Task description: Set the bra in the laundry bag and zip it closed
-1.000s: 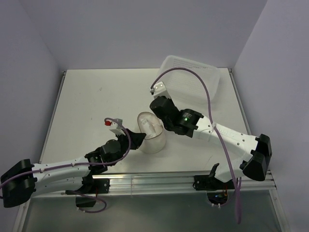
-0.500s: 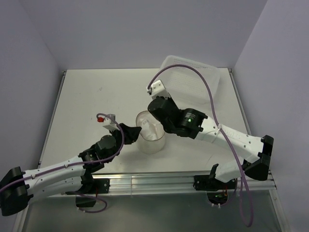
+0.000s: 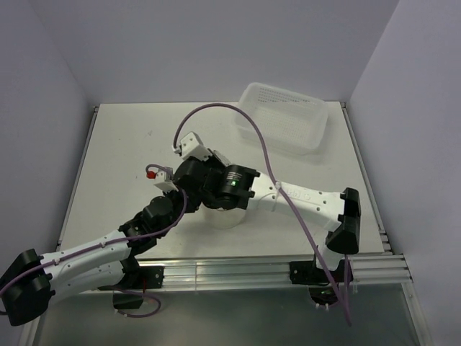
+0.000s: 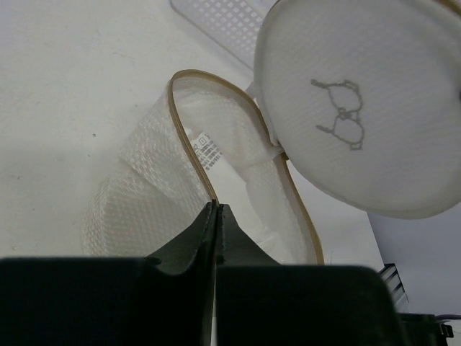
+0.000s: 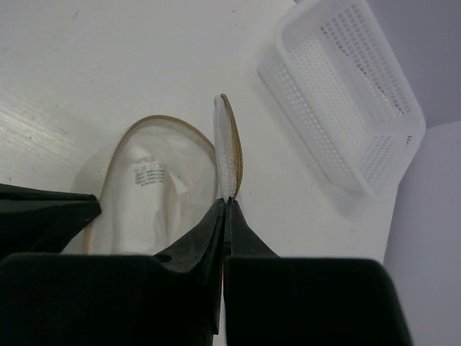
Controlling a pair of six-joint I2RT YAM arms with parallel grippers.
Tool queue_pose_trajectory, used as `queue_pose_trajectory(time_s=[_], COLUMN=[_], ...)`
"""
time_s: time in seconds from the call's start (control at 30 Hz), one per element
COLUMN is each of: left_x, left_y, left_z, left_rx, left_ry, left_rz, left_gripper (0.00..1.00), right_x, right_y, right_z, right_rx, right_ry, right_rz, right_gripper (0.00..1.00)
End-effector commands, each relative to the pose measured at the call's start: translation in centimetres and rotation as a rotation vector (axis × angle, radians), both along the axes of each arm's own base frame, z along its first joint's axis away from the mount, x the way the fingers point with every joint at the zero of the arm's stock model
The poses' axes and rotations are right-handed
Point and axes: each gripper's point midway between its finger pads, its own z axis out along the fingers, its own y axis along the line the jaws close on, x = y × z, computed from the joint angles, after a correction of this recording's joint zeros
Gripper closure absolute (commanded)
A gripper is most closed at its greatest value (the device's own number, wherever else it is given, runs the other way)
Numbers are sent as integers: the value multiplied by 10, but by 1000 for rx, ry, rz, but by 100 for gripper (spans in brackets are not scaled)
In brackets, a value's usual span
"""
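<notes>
Both jaws clamp the laundry bag (image 4: 137,187) near the basket (image 5: 346,94): our left gripper (image 4: 216,209) pinches its rim (image 4: 187,140) and our right gripper (image 5: 227,204) holds the lid (image 5: 225,151) upright, so the mouth gapes. The bra (image 5: 155,209) seems to lie inside.

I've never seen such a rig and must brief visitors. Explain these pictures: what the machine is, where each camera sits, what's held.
Two robot arms are bolted at a table's near edge: the left arm and the right arm. One picture looks down from above and behind them. The other two come from a camera on each wrist, so the dark shape at the bottom is that arm's own pincer. On the table lie a perforated plastic basket and a mesh laundry bag, unzipped. Inside sits white cloth with a label, likely the bra. The left pincer is shut on the bag's beige rim; the right pincer is shut on the edge of the lid, the disc with the bra drawing.
</notes>
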Motion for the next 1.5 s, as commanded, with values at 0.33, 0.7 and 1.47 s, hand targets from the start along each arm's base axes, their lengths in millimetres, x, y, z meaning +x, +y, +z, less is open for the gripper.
queue_pose_trajectory(time_s=[0.33, 0.7, 1.47], left_x=[-2, -2, 8], left_y=[8, 9, 20], left_z=[5, -3, -8], left_rx=[-60, -55, -28], left_ry=[-41, -13, -4], left_rz=[2, 7, 25], left_gripper=[100, 100, 100], right_x=[-39, 20, 79], right_y=[7, -67, -45], right_z=[25, -25, -144], right_rx=[415, 765, 1229], right_ry=[104, 241, 622], right_rz=[39, 31, 118], right_gripper=[34, 48, 13])
